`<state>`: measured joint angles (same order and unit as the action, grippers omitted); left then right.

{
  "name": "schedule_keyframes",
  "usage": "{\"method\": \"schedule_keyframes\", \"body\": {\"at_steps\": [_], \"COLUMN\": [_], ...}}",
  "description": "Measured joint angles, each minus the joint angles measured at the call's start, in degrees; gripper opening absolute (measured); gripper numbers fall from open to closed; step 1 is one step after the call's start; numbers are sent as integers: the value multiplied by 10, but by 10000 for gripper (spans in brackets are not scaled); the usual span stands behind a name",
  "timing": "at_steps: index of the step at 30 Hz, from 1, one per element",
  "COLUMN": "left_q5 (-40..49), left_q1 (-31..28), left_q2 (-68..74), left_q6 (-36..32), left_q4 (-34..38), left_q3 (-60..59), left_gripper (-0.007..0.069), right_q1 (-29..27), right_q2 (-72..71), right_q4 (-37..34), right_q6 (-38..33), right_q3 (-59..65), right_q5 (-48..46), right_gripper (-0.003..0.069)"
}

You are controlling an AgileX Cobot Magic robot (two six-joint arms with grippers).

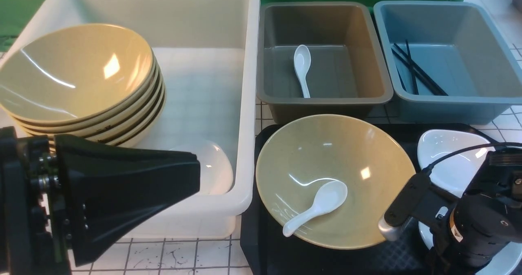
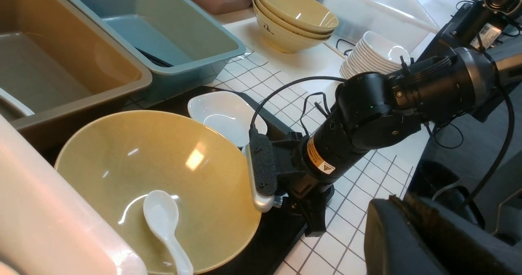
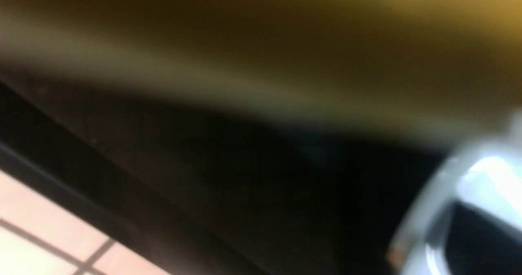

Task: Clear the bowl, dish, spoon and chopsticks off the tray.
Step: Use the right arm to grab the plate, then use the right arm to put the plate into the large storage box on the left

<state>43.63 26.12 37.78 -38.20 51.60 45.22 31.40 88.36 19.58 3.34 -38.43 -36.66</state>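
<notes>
The olive-yellow bowl (image 1: 334, 160) sits on the black tray (image 1: 261, 242) with a white spoon (image 1: 318, 207) lying inside it. A white dish (image 1: 448, 156) sits on the tray to the bowl's right, partly behind my right arm (image 1: 477, 222). Black chopsticks (image 1: 412, 69) lie in the blue bin (image 1: 448, 107); none show on the tray. My left gripper (image 1: 195, 173) is shut and empty, left of the tray and in front of the white bin. My right gripper (image 2: 315, 220) reaches down at the tray's front right edge by the bowl's rim (image 2: 244, 160); its jaws are hidden.
The white bin (image 1: 228, 30) holds a stack of several olive bowls (image 1: 81, 75) and a white dish (image 1: 216, 169). The grey bin (image 1: 326, 99) holds another white spoon (image 1: 302, 69). More stacked bowls (image 2: 293, 18) and dishes (image 2: 371, 54) stand to the right of the bins.
</notes>
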Motion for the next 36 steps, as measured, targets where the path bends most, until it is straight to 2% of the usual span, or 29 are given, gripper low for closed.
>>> {"method": "schedule_keyframes", "body": {"at_steps": [1, 2, 3, 5, 10, 11, 16, 18, 19, 21, 22, 23, 27, 28, 30, 36], "left_q5": [0, 0, 0, -1, -15, -21, -36, -35, -35, -21, -16, 1, 43, 56, 76, 116], "left_q1": [0, 0, 0, 0, 0, 0, 0, 0, 0, 0, 0, 0, 0, 0, 0, 0], "left_q2": [0, 0, 0, 0, -1, -4, -5, -5, -5, -7, -10, -16, -42, -58, -77, -124], "left_q6": [0, 0, 0, 0, 0, 1, 29, 62, 62, 151, 174, 234, 375, 419, 459, 483], "left_q4": [-1, -7, -11, -15, -17, -18, -35, -82, -82, -181, -197, -265, -383, -426, -460, -490], "left_q3": [0, 0, 0, 0, 0, 0, 1, 8, 8, 30, 35, 47, 66, 69, 69, 69], "left_gripper": [-1, -1, -1, -1, -1, -1, -1, -1, -1, -1, -1, -1, -1, -1, -1, -1], "right_q1": [1, 1, 1, 0, 0, 0, 0, 3, 3, 30, 43, 66, 139, 165, 190, 208], "right_q2": [0, -3, -9, -21, -93, -122, -202, -224, -224, -222, -216, -206, -138, -100, -44, 128], "right_q4": [0, 10, 21, 18, -25, -40, -77, -94, -95, -118, -126, -136, -153, -157, -161, -163], "right_q6": [0, -1, -2, -3, -4, -3, -2, -17, -19, -63, -82, -108, -210, -254, -302, -380], "right_q3": [-1, 0, 0, 0, -8, -20, -97, -165, -172, -270, -293, -338, -450, -498, -547, -670], "right_q5": [0, -14, -25, -44, -134, -176, -301, -304, -304, -304, -303, -299, -262, -245, -231, -229], "right_gripper": [250, 196, 178, 167, 85, 63, 48, 48, 48, 48, 48, 48, 48, 48, 48, 49]}}
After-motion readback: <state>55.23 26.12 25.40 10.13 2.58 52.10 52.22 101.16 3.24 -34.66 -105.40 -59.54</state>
